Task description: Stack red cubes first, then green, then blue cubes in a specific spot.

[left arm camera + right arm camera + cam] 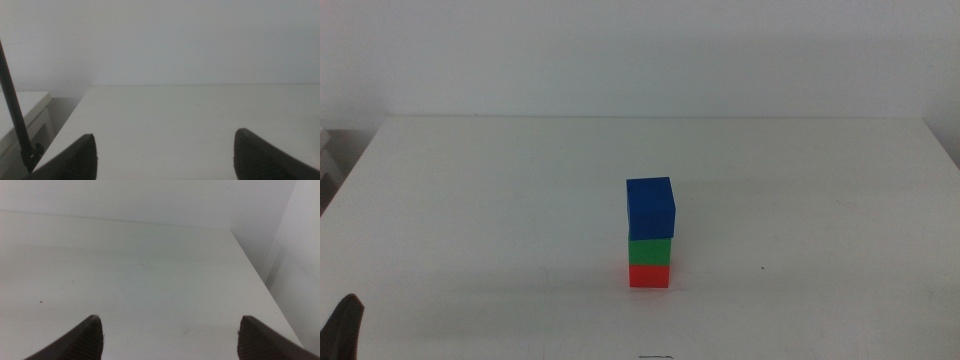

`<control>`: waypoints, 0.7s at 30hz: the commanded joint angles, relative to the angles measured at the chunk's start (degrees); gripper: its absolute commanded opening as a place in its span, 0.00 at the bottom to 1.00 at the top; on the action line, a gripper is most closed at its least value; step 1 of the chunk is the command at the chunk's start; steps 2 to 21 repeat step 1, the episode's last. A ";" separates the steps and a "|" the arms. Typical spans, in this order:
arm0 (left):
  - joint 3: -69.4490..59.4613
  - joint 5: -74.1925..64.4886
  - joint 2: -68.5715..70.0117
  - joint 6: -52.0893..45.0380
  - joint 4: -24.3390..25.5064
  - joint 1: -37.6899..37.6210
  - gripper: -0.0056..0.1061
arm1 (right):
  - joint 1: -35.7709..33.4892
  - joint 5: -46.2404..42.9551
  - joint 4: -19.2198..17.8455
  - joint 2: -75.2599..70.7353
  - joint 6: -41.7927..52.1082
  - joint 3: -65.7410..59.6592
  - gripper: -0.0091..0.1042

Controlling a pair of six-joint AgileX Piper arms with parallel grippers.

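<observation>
Middle view: a finished-looking tower on the plain white tabletop (470, 200), a little nearer the front edge than the back and about midway between the left and right edges. At the bottom, the small solid bright red cube (649, 275), flat on the table. Resting on it, the small solid green cube (649, 250), sides about flush. On top, the small solid dark blue cube (650, 208), sitting square or very nearly so. No outline or marker under the tower, only bare white surface. Near the front left corner, a dark sliver of the left gripper (344, 325), well apart from the tower. No sign of the right gripper here.

Left wrist view: left gripper (165, 155) with both dark jaws spread wide, nothing between them, only empty tabletop ahead and a thin dark rod at the side. No cube in sight.

Right wrist view: right gripper (170, 337) likewise spread wide and empty, facing bare table toward a far corner. No cube in sight.

Judged from this: stacking order done, red then green then blue, and the step in hand simply a clean retreat. Best done by keeping both arms low-risk and clear of the tower, with no sweep across the middle of the table and no nudge to the surface.
</observation>
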State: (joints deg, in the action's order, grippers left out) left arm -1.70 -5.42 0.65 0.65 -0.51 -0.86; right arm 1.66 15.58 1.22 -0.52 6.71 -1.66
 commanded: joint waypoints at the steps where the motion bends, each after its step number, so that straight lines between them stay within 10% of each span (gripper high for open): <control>1: 0.20 4.74 1.14 0.72 -0.49 0.04 0.89 | 0.38 -4.50 -0.49 -1.31 0.61 1.07 0.91; 21: 0.20 4.74 1.14 0.72 -0.49 0.04 0.89 | 0.38 -4.50 -0.49 -1.31 0.61 1.07 0.91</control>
